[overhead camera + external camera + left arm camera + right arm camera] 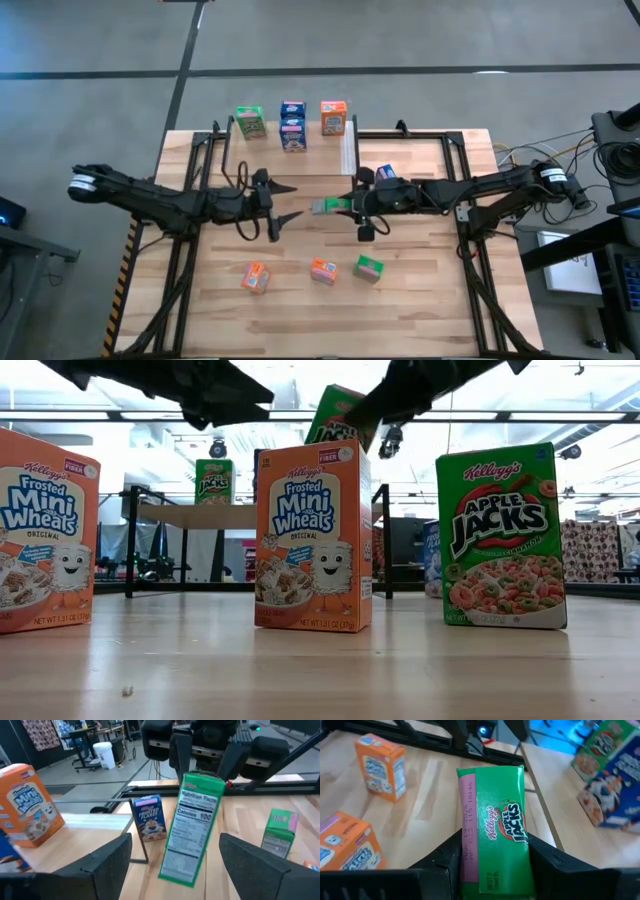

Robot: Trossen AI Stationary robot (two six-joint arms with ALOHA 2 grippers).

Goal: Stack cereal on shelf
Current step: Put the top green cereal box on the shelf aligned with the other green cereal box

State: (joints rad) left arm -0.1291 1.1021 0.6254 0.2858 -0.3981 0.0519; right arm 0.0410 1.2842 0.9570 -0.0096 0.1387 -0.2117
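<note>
A: What colour is the box between the right gripper point(492, 865) fingers?
B: Green point(495, 827), with a pink side panel and red-and-black Apple Jacks lettering.
A: And beside it?
B: Two orange boxes point(380, 766) with blue print; a blue one point(615, 785) opposite.

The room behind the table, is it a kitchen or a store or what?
Probably a robot lab or workshop, not a kitchen. The floor is bare grey concrete, cables and equipment sit beside the wooden table, and two robot arms work over it, the right gripper holding a green cereal box.
</note>
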